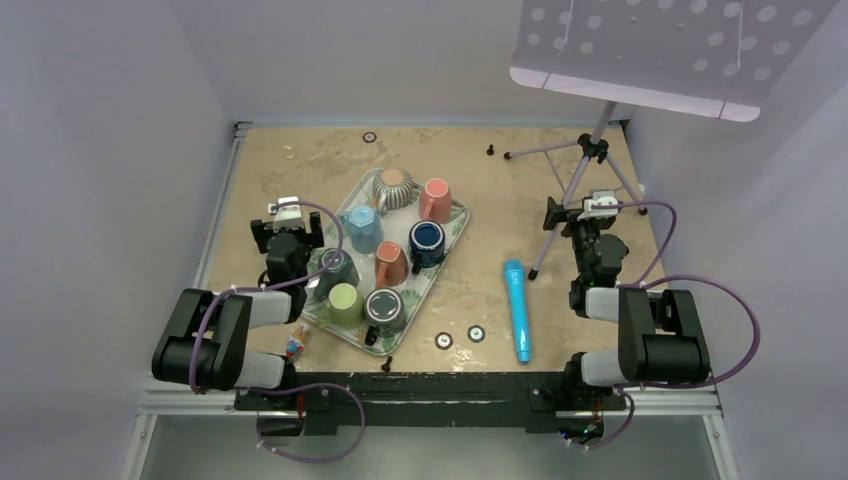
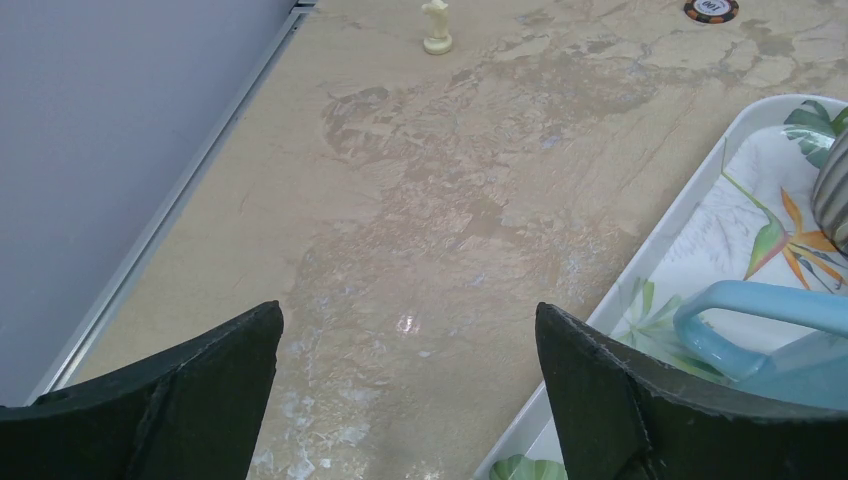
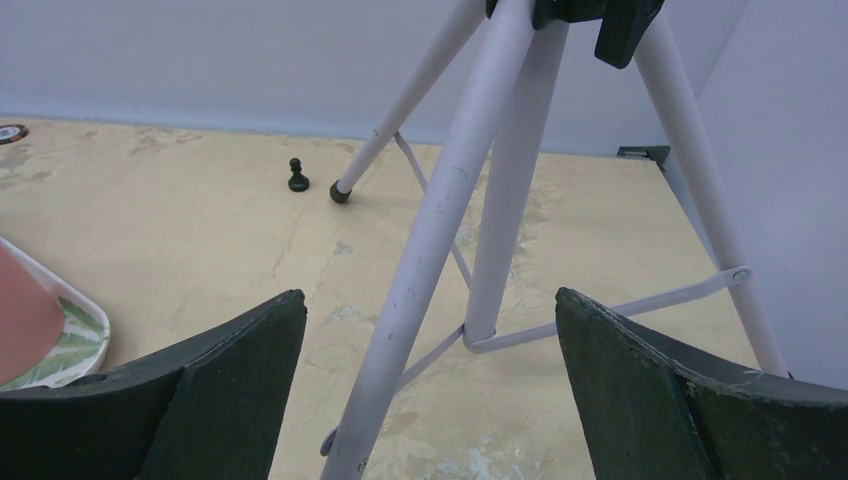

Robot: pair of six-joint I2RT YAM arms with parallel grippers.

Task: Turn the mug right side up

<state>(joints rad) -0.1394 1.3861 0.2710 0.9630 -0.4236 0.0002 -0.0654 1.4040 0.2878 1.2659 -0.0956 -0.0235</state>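
Ceramic mug (image 1: 362, 228), light blue, seemingly base-up on tray (image 2: 720, 215), just right of left claw (image 2: 410, 320).
Left claw and right claw (image 3: 430, 305) are spread open, empty; mug body should be gripped across, neighbours (image 1: 391, 264) avoided.

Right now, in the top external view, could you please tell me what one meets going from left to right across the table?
left gripper → tray → blue tube → right gripper. The tripod is left out, since its legs overlap the last two.
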